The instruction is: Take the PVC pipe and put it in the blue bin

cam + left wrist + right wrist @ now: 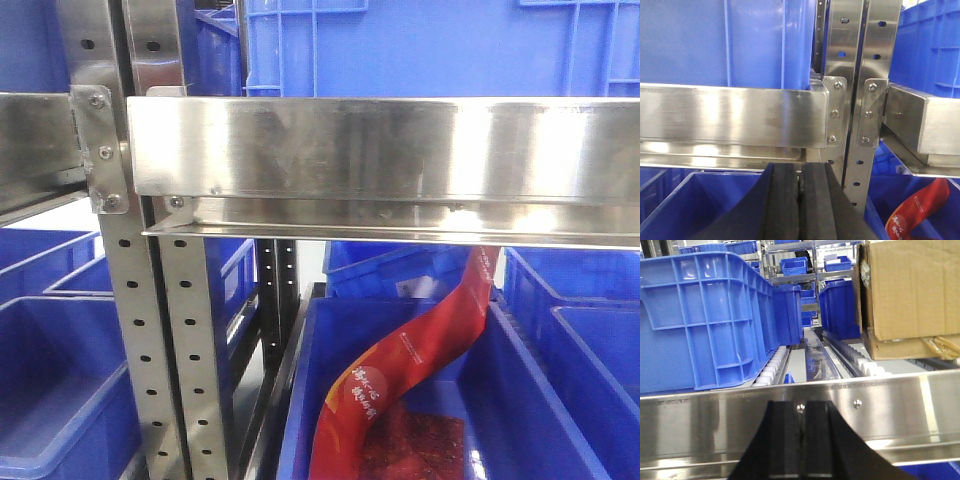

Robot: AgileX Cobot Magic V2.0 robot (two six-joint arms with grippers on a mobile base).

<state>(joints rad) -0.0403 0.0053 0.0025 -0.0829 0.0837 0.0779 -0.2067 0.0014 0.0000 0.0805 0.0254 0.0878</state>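
Note:
No PVC pipe shows in any view. My left gripper is shut and empty; its black pads meet in front of the steel shelf rail, above a blue bin. My right gripper is shut and empty, close in front of another steel rail. A large blue bin stands on the roller shelf behind that rail, to the left. In the front view a blue bin below the shelf holds a red printed bag. Neither gripper shows in the front view.
Perforated steel uprights stand between shelf bays. A cardboard box sits on the rollers at the right. A lane of rollers runs back between bin and box. More blue bins fill the lower left shelf.

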